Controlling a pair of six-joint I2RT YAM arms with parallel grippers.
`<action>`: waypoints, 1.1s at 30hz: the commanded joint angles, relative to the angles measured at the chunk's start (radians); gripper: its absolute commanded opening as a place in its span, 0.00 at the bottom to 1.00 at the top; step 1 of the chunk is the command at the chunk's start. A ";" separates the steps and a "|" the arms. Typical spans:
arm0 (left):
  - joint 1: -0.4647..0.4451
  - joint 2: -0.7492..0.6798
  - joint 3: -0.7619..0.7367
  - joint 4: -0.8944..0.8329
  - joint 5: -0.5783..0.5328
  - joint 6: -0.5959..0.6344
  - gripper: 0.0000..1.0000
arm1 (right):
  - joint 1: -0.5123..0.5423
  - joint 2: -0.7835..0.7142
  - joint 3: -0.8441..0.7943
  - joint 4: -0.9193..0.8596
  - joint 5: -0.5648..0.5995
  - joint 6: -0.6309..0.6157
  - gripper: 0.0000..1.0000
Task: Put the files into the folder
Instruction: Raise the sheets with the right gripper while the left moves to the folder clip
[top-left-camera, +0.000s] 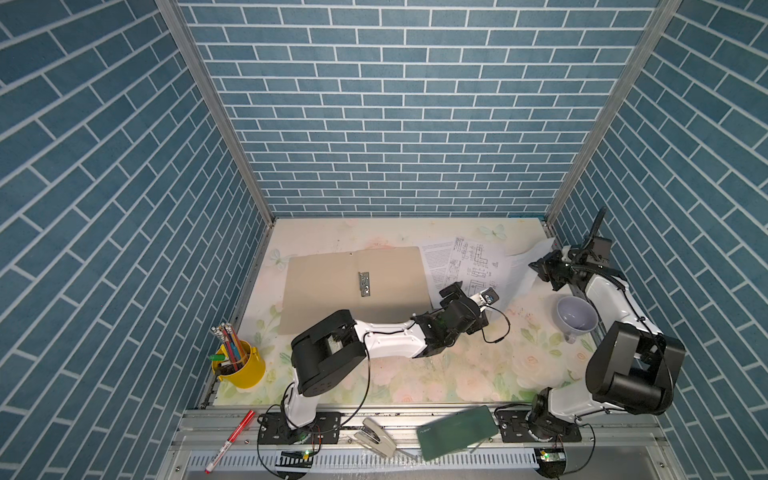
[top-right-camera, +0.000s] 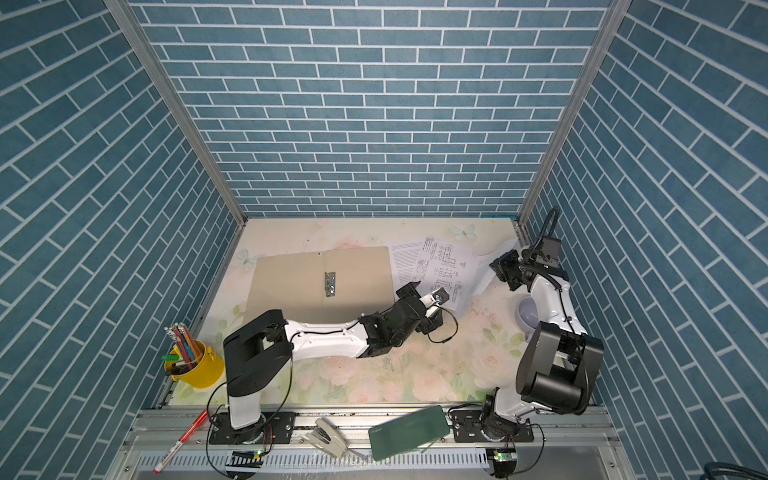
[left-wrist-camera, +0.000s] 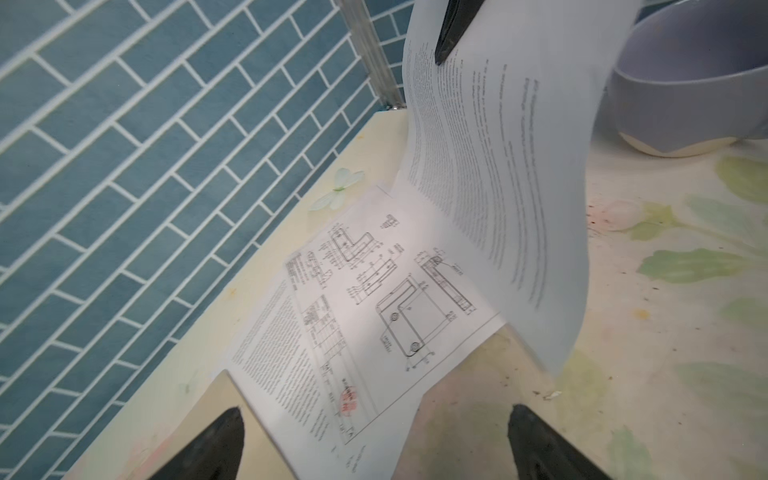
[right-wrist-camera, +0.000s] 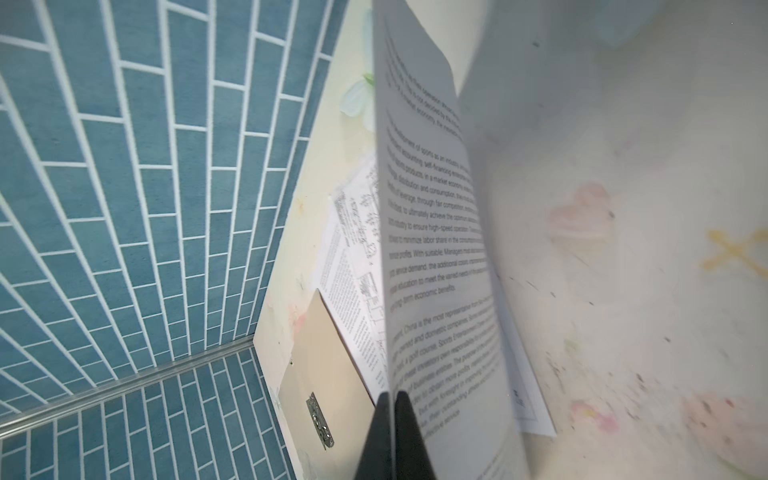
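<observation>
The tan folder (top-left-camera: 332, 291) lies open and flat at the back left of the table, with its silver clip (top-left-camera: 364, 284) in the middle. Two of the files lie flat beside its right edge: a diagram sheet (top-left-camera: 478, 266) (left-wrist-camera: 395, 299) on top of a text sheet (top-left-camera: 434, 266) (left-wrist-camera: 274, 345). My right gripper (top-left-camera: 535, 266) (right-wrist-camera: 390, 395) is shut on a third text sheet (top-left-camera: 521, 270) (left-wrist-camera: 519, 166) (right-wrist-camera: 436, 249), which is lifted and curls down to the table. My left gripper (top-left-camera: 467, 291) (left-wrist-camera: 376, 415) is open, holds nothing, and hangs over the near corner of the flat sheets.
A lavender cup (top-left-camera: 575, 318) stands at the right, close to the right arm. A yellow pencil pot (top-left-camera: 241, 365) is at the front left. On the front rail lie a red marker (top-left-camera: 230, 440), a stapler (top-left-camera: 374, 436) and a dark green case (top-left-camera: 457, 432).
</observation>
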 joint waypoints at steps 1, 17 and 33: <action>0.013 -0.077 -0.084 0.021 -0.135 -0.007 1.00 | 0.099 0.078 0.151 -0.053 0.031 -0.026 0.00; 0.508 -0.297 -0.202 -0.418 0.142 -0.476 1.00 | 0.476 0.475 0.809 -0.146 0.027 0.021 0.00; 0.696 0.010 0.006 -0.643 0.323 -0.657 0.95 | 0.475 0.430 0.752 -0.243 0.028 -0.140 0.00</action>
